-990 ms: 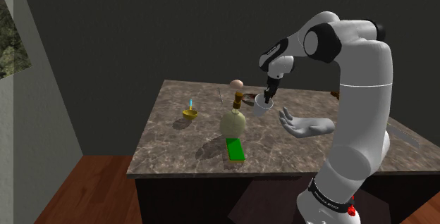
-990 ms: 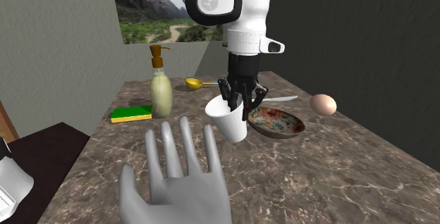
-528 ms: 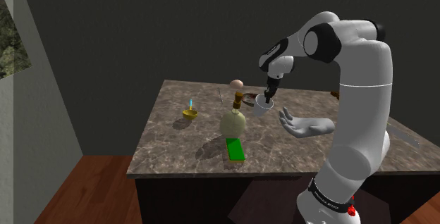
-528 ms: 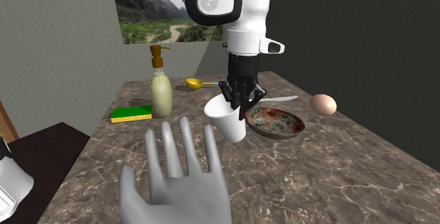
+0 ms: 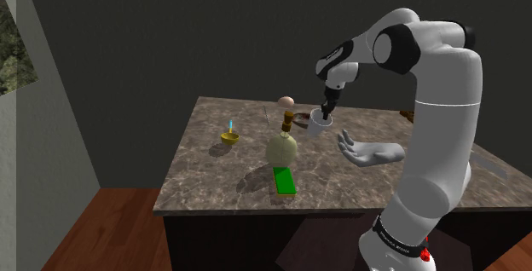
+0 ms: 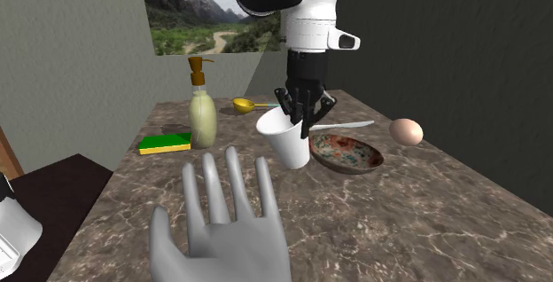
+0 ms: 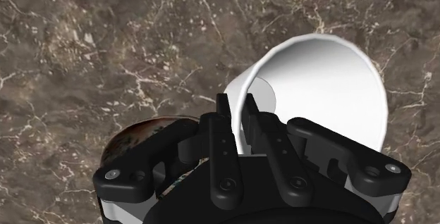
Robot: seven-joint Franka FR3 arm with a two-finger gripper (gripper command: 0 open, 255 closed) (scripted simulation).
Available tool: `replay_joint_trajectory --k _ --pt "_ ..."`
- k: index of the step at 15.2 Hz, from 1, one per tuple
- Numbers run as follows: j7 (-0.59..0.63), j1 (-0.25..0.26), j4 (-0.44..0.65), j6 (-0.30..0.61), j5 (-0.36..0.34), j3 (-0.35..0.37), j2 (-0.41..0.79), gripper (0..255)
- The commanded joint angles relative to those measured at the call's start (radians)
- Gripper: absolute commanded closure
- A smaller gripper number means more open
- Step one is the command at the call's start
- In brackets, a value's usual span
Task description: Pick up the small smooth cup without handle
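The gripper point(image 6: 302, 128) is clamped on the cup point(image 6: 287, 145) at its rim, one finger inside the wall, one outside. The cup is hung just below the fingers, axis tilted, apparently clear of the counter point(image 6: 399, 227), beside the bowl point(image 6: 351, 153).

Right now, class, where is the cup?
In the second exterior view, the cup is tilted, its rim clasped by the gripper, left of the bowl and right of the bottle.

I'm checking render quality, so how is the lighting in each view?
Shoulder view: dim, soft shadow beside the soap bottle. Second exterior view: brighter, the white cup evenly lit, no glare. Wrist view: the cup's inside shades grey to white.
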Motion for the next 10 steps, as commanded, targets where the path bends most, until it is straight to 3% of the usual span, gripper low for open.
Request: replay_joint_trajectory --k 1,10 --pt "0.009 0.005 0.013 -0.024 -0.011 -0.005 -0.014 255" --pt "0.032 0.016 0.053 -0.105 -0.047 -0.019 -0.063 255"
